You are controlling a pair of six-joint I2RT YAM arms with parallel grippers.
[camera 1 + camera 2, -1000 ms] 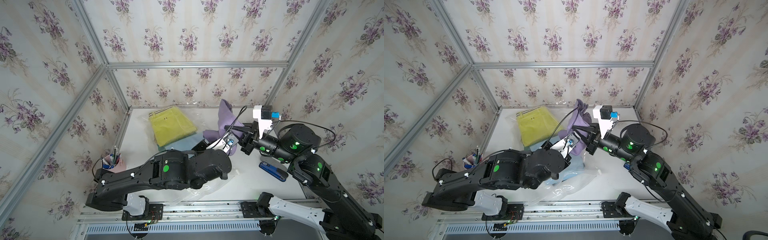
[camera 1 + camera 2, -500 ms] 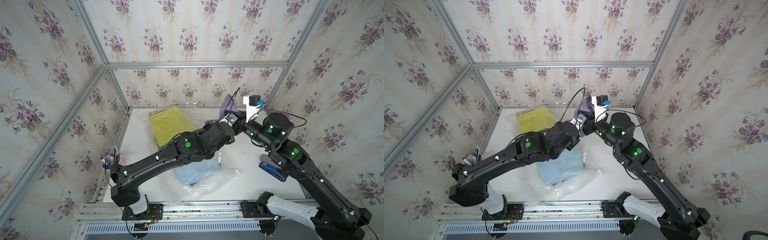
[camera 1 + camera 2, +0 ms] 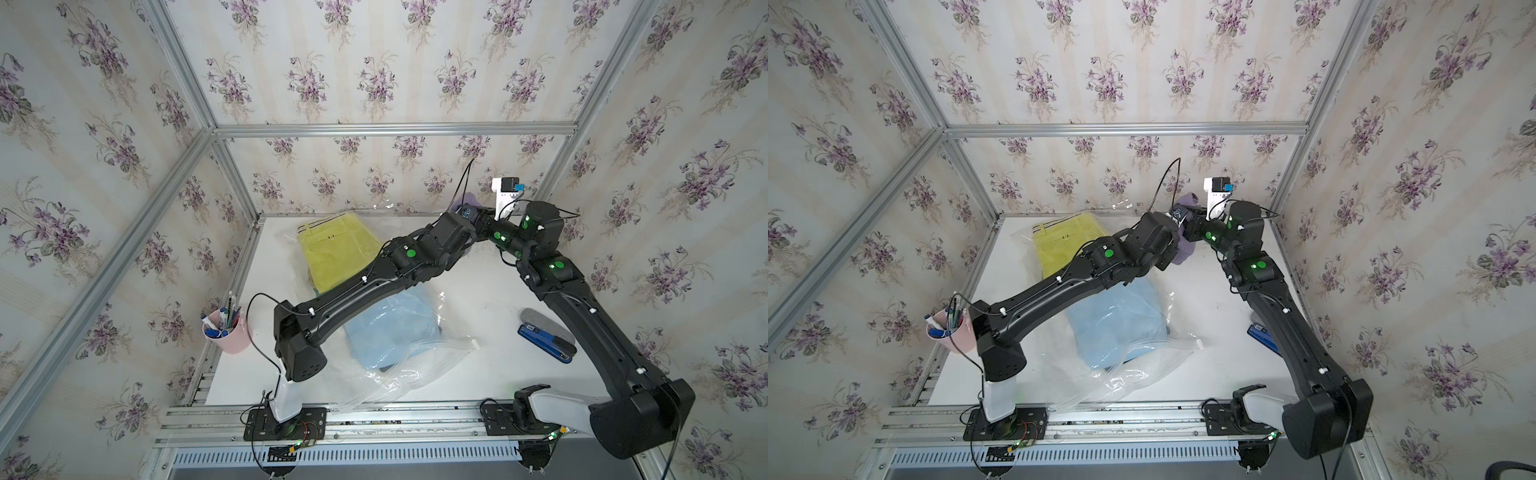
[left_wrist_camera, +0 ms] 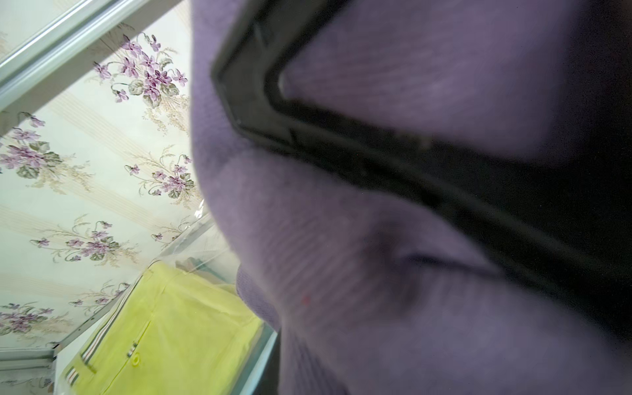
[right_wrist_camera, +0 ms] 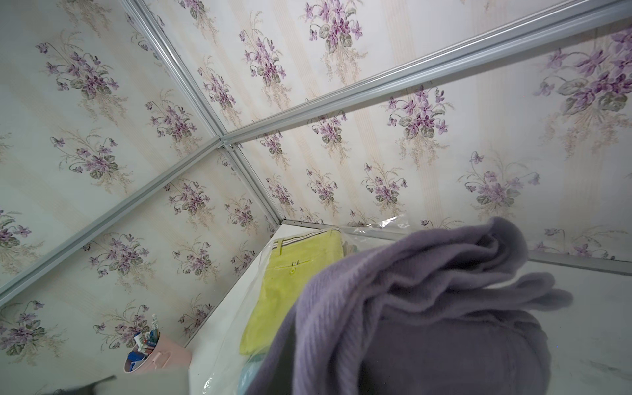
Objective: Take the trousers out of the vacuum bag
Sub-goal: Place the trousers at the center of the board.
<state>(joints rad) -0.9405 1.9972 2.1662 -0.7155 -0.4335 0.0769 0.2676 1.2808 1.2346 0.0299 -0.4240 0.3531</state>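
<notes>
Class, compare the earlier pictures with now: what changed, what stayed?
The left gripper and right gripper, both shut on the purple trousers, carried them toward the far wall. The yellow-green trousers, light blue trousers, vacuum bag and pink cup stayed put.

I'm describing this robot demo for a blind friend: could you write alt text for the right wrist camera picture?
Bunched purple trousers fill the foreground, close to the camera. Beyond them, yellow-green trousers with a striped waistband lie inside a clear vacuum bag on a white table, a pink pen cup standing near flowered walls.
</notes>
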